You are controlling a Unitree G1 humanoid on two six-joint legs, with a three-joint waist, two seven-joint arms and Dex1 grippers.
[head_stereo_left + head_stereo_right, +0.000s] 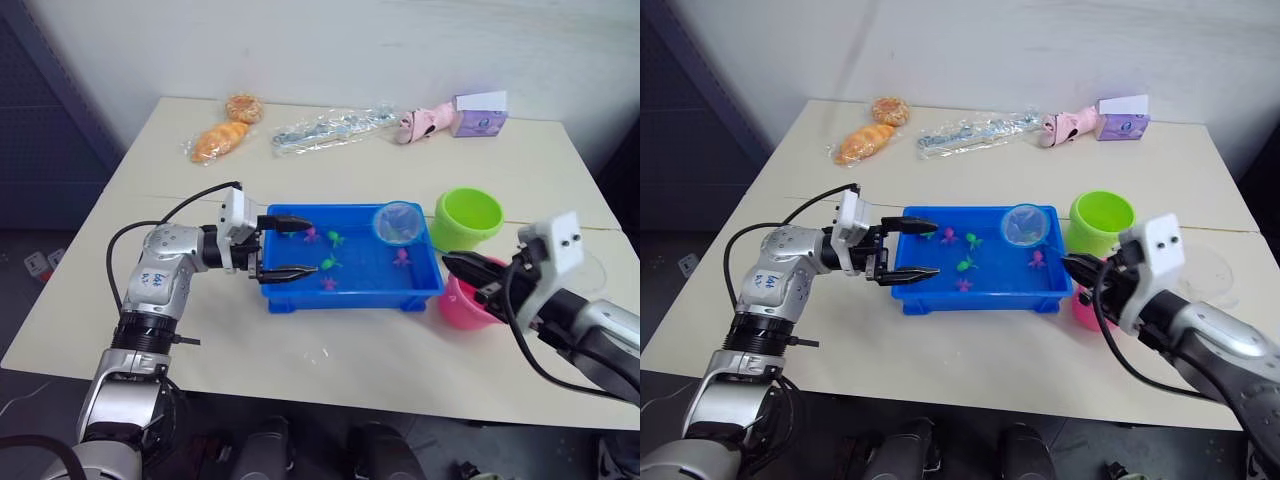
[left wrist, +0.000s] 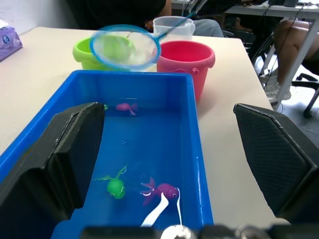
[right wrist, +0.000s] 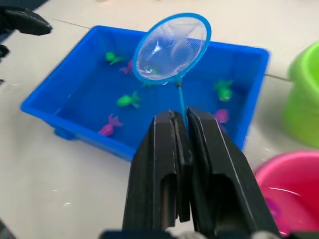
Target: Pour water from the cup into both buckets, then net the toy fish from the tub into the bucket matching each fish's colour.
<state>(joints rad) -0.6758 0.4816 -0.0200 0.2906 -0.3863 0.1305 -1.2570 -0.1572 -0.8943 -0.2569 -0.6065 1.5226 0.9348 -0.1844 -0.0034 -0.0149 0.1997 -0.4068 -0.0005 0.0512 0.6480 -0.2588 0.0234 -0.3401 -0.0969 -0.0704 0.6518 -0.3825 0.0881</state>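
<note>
Right gripper (image 3: 185,124): fingers are clamping together on the thin handle of the net (image 3: 172,47), holding the hoop raised ahead of the fingertips, over the far end of the tub (image 1: 352,293).
Left gripper (image 1: 285,247): jaws are standing wide apart and grasping nothing; one finger is reaching over the water, the other is hanging over the tub's near rim. Whether either finger is touching the rim cannot be told.
Toy fish (image 2: 115,185): several green and pink ones are lying in the water just beyond the left fingertips and under the net.
Net content: the mesh is appearing empty.
Pink bucket (image 2: 185,59): sitting directly below the right gripper; something small and pink is showing inside it.
Green bucket (image 1: 467,217): standing just beyond the pink one, beside the tub.
Cup (image 2: 173,27): standing to the right of both buckets.
Progress: pouring is judged complete; netting is under way, with most fish remaining to be sorted.
</note>
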